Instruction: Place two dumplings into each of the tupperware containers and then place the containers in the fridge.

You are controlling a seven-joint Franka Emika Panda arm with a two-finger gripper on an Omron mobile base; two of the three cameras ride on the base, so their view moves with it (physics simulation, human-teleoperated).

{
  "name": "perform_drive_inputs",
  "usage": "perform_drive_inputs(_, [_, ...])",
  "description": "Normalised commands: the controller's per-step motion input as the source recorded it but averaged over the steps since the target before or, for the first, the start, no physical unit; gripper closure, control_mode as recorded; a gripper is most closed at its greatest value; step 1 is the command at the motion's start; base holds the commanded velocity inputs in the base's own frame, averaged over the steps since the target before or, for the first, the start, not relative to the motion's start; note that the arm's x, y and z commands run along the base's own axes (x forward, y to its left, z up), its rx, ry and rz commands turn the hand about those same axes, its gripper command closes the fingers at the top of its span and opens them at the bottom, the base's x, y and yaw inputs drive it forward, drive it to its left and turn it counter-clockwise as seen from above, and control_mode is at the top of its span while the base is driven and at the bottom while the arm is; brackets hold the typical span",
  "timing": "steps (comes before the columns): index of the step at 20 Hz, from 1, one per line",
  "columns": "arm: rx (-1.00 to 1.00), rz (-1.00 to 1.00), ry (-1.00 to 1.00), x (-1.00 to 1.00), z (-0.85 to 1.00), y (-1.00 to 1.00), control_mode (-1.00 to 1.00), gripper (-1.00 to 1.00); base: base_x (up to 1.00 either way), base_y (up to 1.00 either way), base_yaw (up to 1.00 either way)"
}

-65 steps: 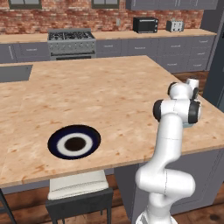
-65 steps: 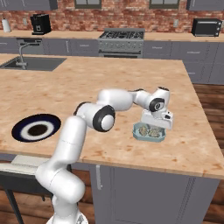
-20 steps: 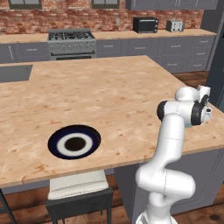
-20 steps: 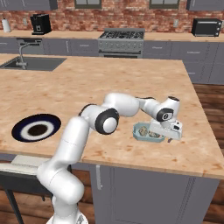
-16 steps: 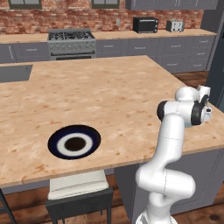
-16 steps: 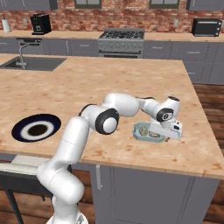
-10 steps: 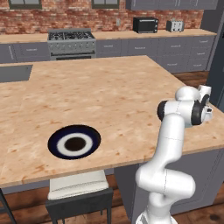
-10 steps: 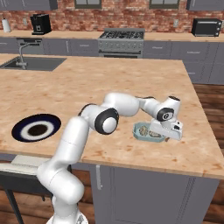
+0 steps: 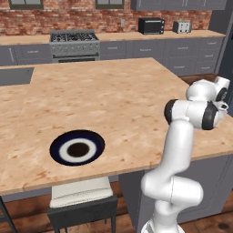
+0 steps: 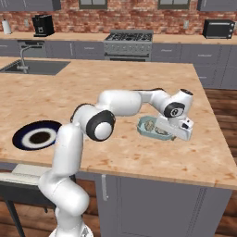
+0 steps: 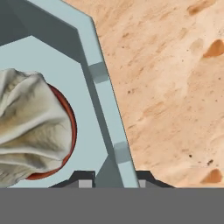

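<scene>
Jaws newly clamped astride thin teal tupperware container [image 11: 109,122] rim

Colours and patterns. The countertop [image 10: 139,157] was tan wood grain with darker orange-brown flecks. The small container [image 10: 144,131], near the counter's right edge, was pale blue-teal; each dumpling [image 10: 150,125] in it was beige-white with greyish folds, one showing a red-orange rim beneath it in the hand view. The plate [image 9: 77,147], near the counter's front edge, was dark blue with a white ring and dark centre. The arm [image 10: 125,102] was white with dark joints. The back wall [image 10: 129,14] was red brick; the cabinets [image 9: 182,54] were grey.
</scene>
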Motion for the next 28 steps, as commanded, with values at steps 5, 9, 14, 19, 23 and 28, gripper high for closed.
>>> perform_drive_inputs(5, [-0.11, -0.16, -0.01, -0.45, 0.82, 0.99, -1.0, 1.0, 0.0, 0.0, 0.0])
perform_drive_inputs(9, [-0.1, -0.13, 0.09, -0.46, 0.7, 1.0, -1.0, 1.0, 0.0, 0.0, 0.0])
perform_drive_inputs(14, [-0.08, -0.08, 0.14, -0.69, 0.59, 1.0, -1.0, 1.0, 0.0, 0.0, 0.0])
perform_drive_inputs(19, [-0.01, -0.18, 0.03, -0.59, 0.5, 1.0, -1.0, 1.0, 0.0, 0.0, 0.0])
perform_drive_inputs(23, [0.0, -0.39, 0.0, -0.82, 0.3, 1.0, -1.0, 1.0, 0.0, 0.0, 0.0])
perform_drive_inputs(28, [0.03, -0.44, 0.0, -0.72, 0.39, 0.89, -1.0, 1.0, 0.0, 0.0, 0.0])
